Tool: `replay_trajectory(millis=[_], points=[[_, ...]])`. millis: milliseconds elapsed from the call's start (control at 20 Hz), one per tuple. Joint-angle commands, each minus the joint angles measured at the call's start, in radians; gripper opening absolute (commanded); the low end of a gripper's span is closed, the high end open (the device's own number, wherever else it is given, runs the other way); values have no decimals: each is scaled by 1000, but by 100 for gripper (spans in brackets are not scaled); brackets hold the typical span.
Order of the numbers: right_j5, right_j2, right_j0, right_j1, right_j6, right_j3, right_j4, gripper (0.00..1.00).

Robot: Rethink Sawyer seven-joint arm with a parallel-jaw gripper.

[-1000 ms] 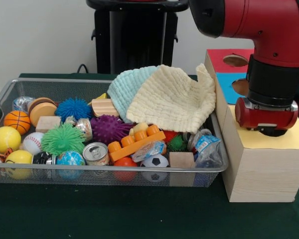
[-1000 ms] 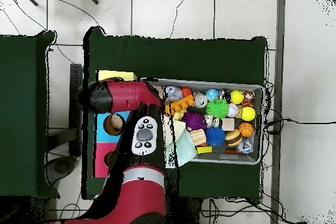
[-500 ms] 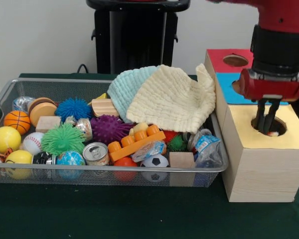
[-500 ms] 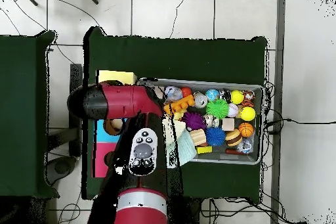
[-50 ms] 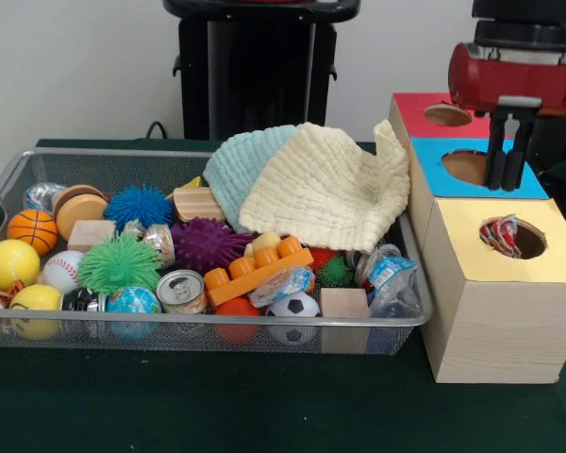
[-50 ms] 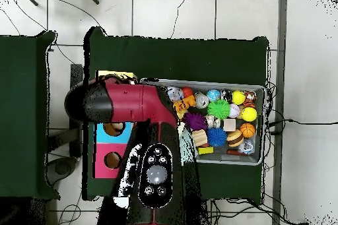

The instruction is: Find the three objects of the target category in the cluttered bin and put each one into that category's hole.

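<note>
While the end effector [image 5: 503, 160] hangs empty at upper right, fingers nearly together, above the wooden box [image 5: 495, 302], a crinkly wrapper [image 5: 498, 235] sits in the yellow hole [image 5: 513, 238]; next, probably, another search of the wire bin [image 5: 38, 326].

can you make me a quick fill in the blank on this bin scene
1. The hand hangs above the ____ section of the wooden box.
2. A crumpled wrapper shows inside the ____ section's hole.
3. The yellow cloth lies partly over a ____ cloth.

Missing words: yellow; yellow; light blue
</note>
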Motion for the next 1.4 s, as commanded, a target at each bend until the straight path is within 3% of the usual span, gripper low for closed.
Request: replay_trajectory(millis=[50,650,800,1050,1400], points=[[112,63,-43,-30,3,115,-46,0],[111,59,-34,-14,17,98,-63,0],[137,29,-9,14,-5,48,-105,0],[71,17,14,72,44,33,-118,0],[59,29,9,101,57,16,-130,0]])
